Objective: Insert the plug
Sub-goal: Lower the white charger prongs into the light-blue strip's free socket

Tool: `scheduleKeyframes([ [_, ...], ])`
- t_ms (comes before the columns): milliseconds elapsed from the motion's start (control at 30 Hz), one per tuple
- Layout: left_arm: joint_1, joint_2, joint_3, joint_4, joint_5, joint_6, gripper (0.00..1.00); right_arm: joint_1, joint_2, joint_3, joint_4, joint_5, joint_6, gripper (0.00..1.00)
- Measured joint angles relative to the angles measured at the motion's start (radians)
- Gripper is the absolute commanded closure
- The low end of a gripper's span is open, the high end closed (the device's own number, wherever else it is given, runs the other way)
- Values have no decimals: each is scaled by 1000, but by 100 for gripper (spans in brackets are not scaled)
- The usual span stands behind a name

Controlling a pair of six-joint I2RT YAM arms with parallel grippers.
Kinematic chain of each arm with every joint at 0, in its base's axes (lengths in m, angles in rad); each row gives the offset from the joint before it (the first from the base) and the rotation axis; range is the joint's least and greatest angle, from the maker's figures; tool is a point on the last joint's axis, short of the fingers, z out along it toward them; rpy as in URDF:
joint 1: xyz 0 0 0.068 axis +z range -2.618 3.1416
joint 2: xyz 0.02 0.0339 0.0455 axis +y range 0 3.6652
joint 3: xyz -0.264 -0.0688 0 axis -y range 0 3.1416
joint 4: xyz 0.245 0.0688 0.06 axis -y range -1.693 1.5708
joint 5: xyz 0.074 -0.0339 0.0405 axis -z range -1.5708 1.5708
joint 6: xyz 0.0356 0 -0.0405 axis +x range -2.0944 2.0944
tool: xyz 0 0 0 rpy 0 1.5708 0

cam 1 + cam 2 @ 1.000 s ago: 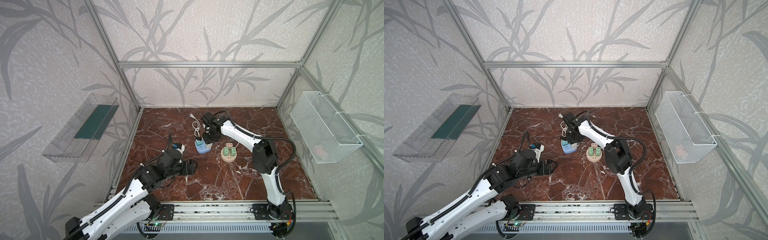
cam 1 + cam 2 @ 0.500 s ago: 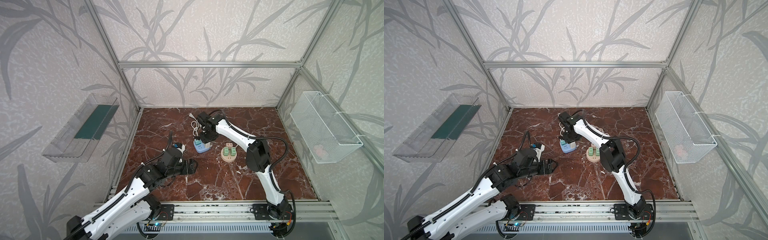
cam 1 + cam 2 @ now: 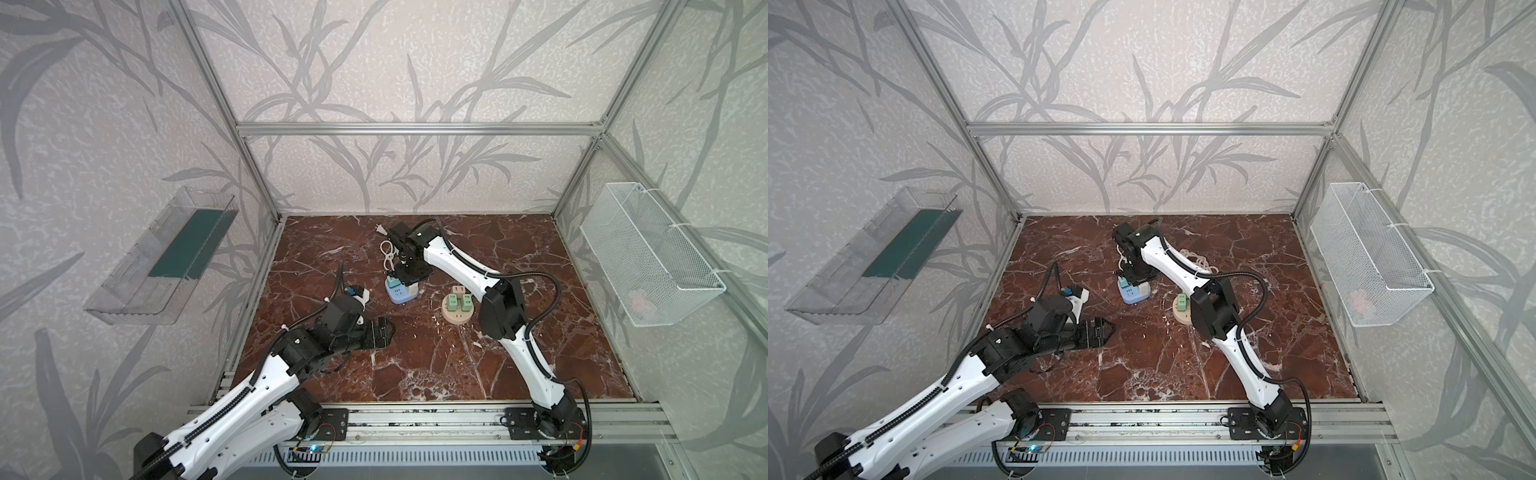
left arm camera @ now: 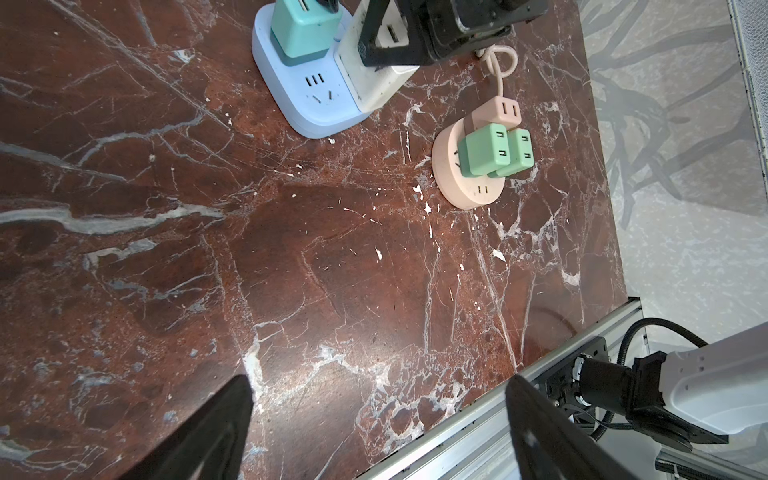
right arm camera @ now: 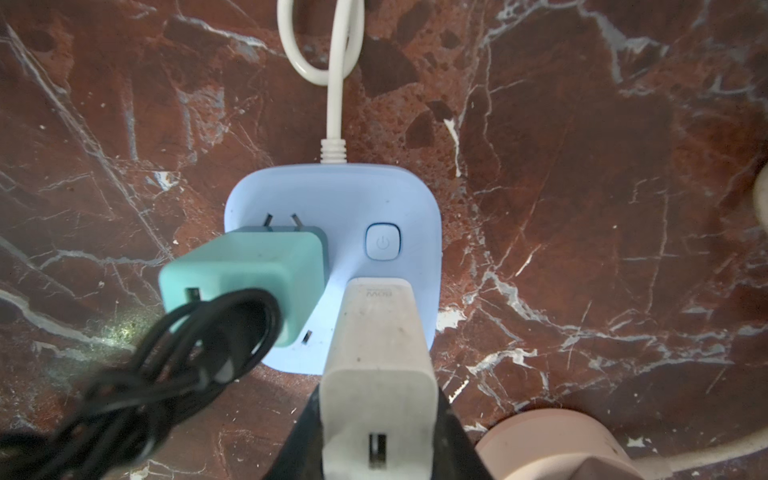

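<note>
1. The right gripper [image 5: 379, 415] is clenched on the white plug [image 5: 376, 332]. Its black fingers [image 5: 303, 440] press against two opposite sides of the block's upper end (the end with the USB slot).
2. The white plug stands on the blue power strip [image 5: 411, 199]. Its lower end meets the strip's top face just beside the power button [image 5: 382, 242]. Whether its prongs are fully seated cannot be told.
3. A teal charger [image 5: 241, 270] sits in the strip just beside the white plug, and a bundled black cable [image 5: 166, 374] hangs from it. A sliver of blue shows between the two blocks.
4. A white cord [image 5: 334, 104] leaves the strip on the side toward the back wall and loops on the marble table [image 4: 332, 270].
5. The left gripper [image 4: 378, 386] is spread wide and holds nothing, with bare marble and part of the metal front rail showing between its fingers. It sits high, toward the front rail and well apart from the strip.
6. A round pink socket [image 4: 465, 183] carrying two green plugs [image 4: 484, 149] lies near the strip, and neither gripper touches it.
</note>
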State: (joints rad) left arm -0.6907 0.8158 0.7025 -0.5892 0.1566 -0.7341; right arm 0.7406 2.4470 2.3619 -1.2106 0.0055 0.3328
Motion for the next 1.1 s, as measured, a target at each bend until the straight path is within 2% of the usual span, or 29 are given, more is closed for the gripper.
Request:
scheduleKeyframes([
  [400, 5, -6, -12, 0, -1, 0, 8, 1, -8, -14, 0, 0, 23, 100],
  [800, 6, -18, -13, 0, -6, -1, 8, 37, -164, -264, 61, -2, 112, 100],
  [1100, 6, -27, -24, 1, -6, -2, 8, 80, -328, -526, 115, -7, 250, 100],
])
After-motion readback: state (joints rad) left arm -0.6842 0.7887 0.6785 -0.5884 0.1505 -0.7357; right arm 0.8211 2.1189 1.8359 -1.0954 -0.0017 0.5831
